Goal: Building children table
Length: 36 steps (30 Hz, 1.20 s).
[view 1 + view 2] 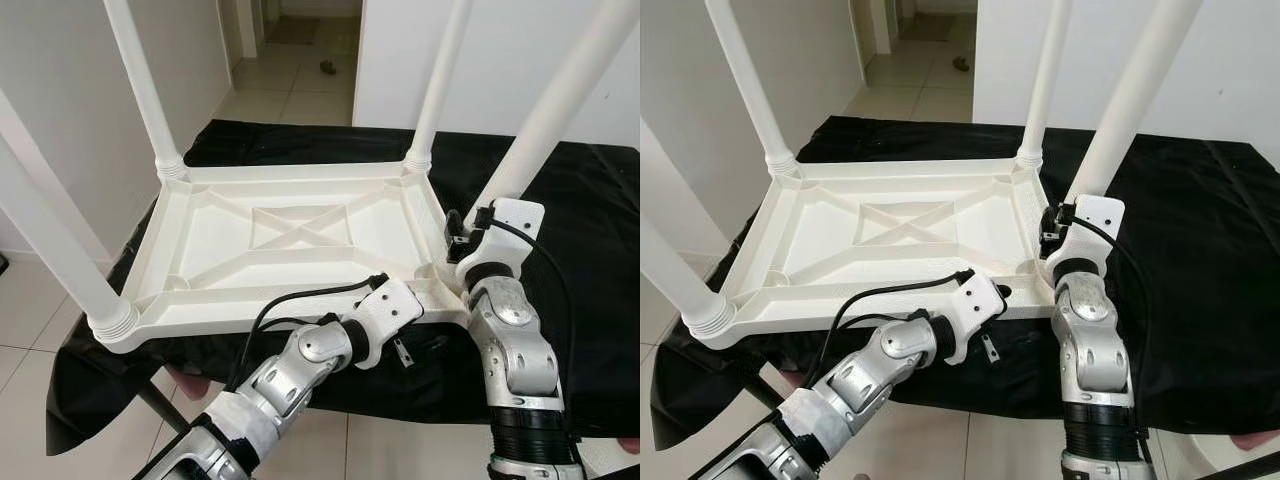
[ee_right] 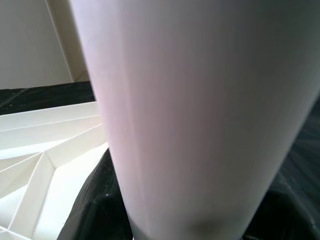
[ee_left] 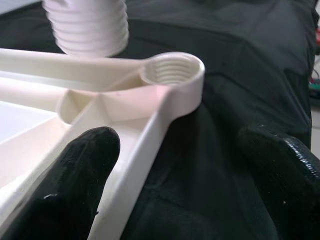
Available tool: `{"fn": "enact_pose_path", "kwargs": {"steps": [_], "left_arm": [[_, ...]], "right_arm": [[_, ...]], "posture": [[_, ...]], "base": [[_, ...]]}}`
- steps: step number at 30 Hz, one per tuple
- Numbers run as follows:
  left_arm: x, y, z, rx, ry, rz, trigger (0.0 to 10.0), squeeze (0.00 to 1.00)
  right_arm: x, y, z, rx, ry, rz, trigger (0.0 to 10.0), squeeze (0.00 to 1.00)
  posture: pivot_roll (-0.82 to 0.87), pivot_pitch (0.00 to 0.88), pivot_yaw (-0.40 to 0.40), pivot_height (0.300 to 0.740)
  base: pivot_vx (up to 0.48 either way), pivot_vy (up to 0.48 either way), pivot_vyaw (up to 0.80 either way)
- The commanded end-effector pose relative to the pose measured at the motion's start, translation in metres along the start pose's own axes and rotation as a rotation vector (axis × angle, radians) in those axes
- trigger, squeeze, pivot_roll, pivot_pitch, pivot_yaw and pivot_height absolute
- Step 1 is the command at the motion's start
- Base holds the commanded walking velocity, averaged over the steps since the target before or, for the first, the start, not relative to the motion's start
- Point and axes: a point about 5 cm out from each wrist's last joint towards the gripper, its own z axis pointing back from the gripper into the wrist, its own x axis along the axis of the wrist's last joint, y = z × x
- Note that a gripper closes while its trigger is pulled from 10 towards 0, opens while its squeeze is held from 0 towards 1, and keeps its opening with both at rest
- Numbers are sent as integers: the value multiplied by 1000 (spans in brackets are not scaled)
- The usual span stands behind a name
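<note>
Nearest, at six o'clock, the left gripper [image 3: 175, 165] straddles the upturned tabletop's [image 1: 290, 235] rim, fingers spread wide, clamping nothing. Toward three o'clock the right gripper [image 1: 462, 240] holds the fourth leg [image 1: 560, 95], its threaded end above the corner socket [image 3: 172, 70]. The leg looks light, stiff, slippery plastic; take it low. Its long axis leans toward one o'clock.

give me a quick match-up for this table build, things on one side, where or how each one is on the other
Things:
1. fourth table leg
2. empty threaded socket
3. black cloth
4. left gripper

States:
a. spread under the upturned tabletop
b. open, astride the tabletop's rim
c. held by the right gripper, threaded end above the socket
d. at the near right corner, no leg in it

Pairs: 1-c, 2-d, 3-a, 4-b
</note>
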Motion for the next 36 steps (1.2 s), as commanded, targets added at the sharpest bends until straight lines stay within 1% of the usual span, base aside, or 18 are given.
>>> {"fn": "enact_pose_path", "kwargs": {"steps": [1, 5, 7, 8, 11, 15, 16, 19, 21, 25, 27, 30, 31, 32, 36], "left_arm": [[-4, -5, -3, -54, 15, -19, 10000, 0], [-5, -4, -5, -52, 22, -19, 10000, 0], [-6, 2, -9, -29, 33, -18, 10000, 0], [-6, 2, -9, -29, 33, -18, 10000, 0], [-4, 9, -12, 0, 31, -10, 10000, 0], [-3, 12, -13, 6, 26, -16, 10000, 0], [-3, 12, -13, 6, 26, -16, 10000, 0], [-2, 16, -12, 17, 23, -14, 10000, 0], [-2, 16, -12, 17, 21, -14, 10000, 0], [-1, 14, -10, -4, 8, -18, 10000, 0], [1, 11, -8, -26, -10, -3, 10000, 0], [3, 10, -6, -35, -19, -8, 10000, 0], [6, 8, -2, -49, -38, -9, 10000, 0], [6, 8, -2, -49, -38, -9, 10000, 0], [12, 4, 6, -66, -59, -16, 10000, 0]], "right_arm": [[2, -3, 3, -19, -2, 4, 10000, 0], [1, -4, 3, -21, 0, 2, 10000, 0], [1, -3, 6, -17, 9, 0, 10000, 0], [1, -3, 6, -17, 9, 0, 10000, 0], [-1, -2, 13, -8, 28, 5, 10000, 0], [-4, -2, 22, -5, 51, 7, 10000, 0], [-4, -2, 22, -5, 51, 7, 10000, 0], [-11, -6, 30, -6, 86, 26, 10000, 0], [-14, -7, 32, -10, 99, 32, 10000, 0], [-19, -14, 35, -18, 120, 56, 10000, 0], [-18, -16, 35, -21, 122, 61, 10000, 0], [-17, -17, 34, -21, 119, 69, 10000, 0], [-16, -20, 32, -26, 118, 76, 10000, 0], [-16, -20, 32, -26, 118, 76, 10000, 0], [-13, -26, 29, -30, 114, 90, 10000, 0]], "posture": [[-47, 68, 57, 740], [-47, 68, 57, 740], [-57, 65, 59, 740], [-57, 65, 59, 740], [-65, 64, 53, 740], [-72, 64, 48, 740], [-72, 64, 48, 740], [-78, 63, 47, 740], [-78, 62, 46, 740], [-77, 61, 44, 740], [-78, 60, 42, 740], [-74, 62, 40, 740], [-70, 64, 37, 740], [-70, 64, 37, 740], [-62, 68, 32, 740]], "base": [[0, 0, 0], [0, 0, 0], [0, 0, 0], [0, 0, 0], [0, 0, 0], [0, 0, 0], [0, 0, 0], [0, 0, 0], [0, 0, 0], [0, 0, 0], [0, 0, 0], [0, 0, 0], [0, 0, 0], [0, 0, 0], [0, 0, 0]]}}
